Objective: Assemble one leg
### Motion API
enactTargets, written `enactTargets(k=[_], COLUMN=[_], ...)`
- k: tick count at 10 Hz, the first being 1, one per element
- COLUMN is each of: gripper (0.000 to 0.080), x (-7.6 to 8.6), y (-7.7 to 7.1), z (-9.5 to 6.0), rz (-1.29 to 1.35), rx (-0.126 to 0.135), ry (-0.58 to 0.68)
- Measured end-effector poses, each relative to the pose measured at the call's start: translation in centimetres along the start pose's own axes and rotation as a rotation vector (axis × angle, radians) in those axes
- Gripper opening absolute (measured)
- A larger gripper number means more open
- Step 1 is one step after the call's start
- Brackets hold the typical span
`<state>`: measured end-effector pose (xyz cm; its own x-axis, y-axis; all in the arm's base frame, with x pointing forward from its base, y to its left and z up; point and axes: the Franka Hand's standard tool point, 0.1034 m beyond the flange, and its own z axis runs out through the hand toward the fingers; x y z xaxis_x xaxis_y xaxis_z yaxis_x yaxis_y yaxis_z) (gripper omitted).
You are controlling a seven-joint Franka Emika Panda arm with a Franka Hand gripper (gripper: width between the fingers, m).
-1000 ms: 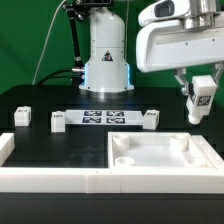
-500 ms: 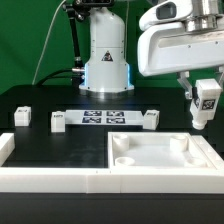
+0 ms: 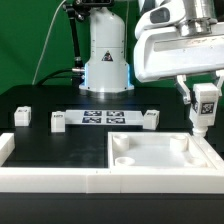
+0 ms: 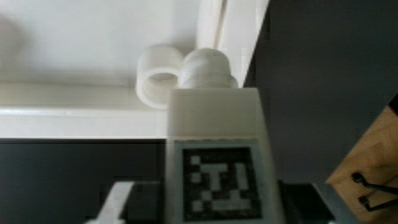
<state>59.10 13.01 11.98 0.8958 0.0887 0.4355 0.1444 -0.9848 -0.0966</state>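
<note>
White rounded arm base point(image 3: 107, 45) at upper centre, bluish glow low on it, black cables point(image 3: 72, 35) at upper left, boxy white wrist housing point(image 3: 178, 45) at upper right, gripper point(image 3: 203, 110) with pale grey fingers point(image 4: 121, 205)

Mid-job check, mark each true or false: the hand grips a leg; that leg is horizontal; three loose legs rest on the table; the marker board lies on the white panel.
1. The hand grips a leg. True.
2. The held leg is horizontal. False: it hangs upright, with its tag facing the exterior camera.
3. Three loose legs rest on the table. True.
4. The marker board lies on the white panel. False: it lies on the black table, behind the panel.
</note>
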Motion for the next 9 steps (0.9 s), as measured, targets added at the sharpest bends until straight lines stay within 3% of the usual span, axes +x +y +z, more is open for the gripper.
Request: enactTargets(k=[3, 6, 9], gripper=[0.0291, 0.0292, 0.0292], x=[1.5, 1.3, 0.6], y=[1.2, 2.1, 2.3], z=[1.3, 2.8, 3.3], rz=[-0.018, -0.023, -0.02], rx=[-0.012, -0.028, -0.029], ry=[0.054, 0.134, 0.125])
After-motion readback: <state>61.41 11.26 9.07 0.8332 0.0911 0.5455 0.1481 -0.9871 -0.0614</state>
